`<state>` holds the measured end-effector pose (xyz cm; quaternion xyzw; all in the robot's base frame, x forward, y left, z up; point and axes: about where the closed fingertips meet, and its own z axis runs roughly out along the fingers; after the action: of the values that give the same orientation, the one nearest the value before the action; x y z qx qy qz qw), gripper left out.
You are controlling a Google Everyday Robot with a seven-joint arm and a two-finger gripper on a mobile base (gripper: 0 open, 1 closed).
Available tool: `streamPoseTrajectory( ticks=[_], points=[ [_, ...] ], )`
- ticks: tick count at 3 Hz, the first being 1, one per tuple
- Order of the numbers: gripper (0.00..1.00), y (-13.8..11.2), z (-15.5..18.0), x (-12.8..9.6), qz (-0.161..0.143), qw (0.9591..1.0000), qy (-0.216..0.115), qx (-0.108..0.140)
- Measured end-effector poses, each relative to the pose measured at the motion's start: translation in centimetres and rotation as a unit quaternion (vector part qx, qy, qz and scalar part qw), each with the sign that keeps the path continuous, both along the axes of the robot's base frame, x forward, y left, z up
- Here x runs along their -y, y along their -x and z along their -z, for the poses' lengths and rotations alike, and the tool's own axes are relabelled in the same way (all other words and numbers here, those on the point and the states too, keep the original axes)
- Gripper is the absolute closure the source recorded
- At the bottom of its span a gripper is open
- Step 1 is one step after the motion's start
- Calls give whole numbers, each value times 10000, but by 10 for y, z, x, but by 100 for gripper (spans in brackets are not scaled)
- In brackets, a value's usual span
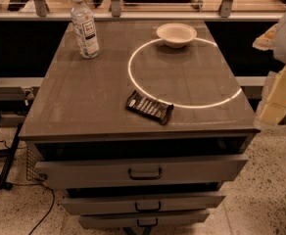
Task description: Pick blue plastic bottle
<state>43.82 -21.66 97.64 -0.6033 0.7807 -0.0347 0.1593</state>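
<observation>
Clear ribbed plastic, likely light and slick: blue plastic bottle (84, 26) left of the bowl (176, 34).
Best gripped mid-body; gripper (279, 89) right of the bowl, wide open.

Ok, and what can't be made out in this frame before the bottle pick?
All in the camera view:
- Claw: at the right edge, far from the blue plastic bottle; cut off by the frame, so part of it is out of view.
- Bottle label: print too small to read.
- Dark packet: lettering too small.
- Top drawer: ajar, its inside hidden by shadow under the cabinet top.
</observation>
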Motion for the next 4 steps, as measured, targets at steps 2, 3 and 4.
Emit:
streamPoseTrajectory(
  ticks=[2,3,4],
  points=[
    [0,-58,7,-17,-149,9992,-340,135],
    [0,-132,11,-54,-442,9950,-805,405],
    [0,-207,13,-106,-709,9864,-1283,749]
  ],
)
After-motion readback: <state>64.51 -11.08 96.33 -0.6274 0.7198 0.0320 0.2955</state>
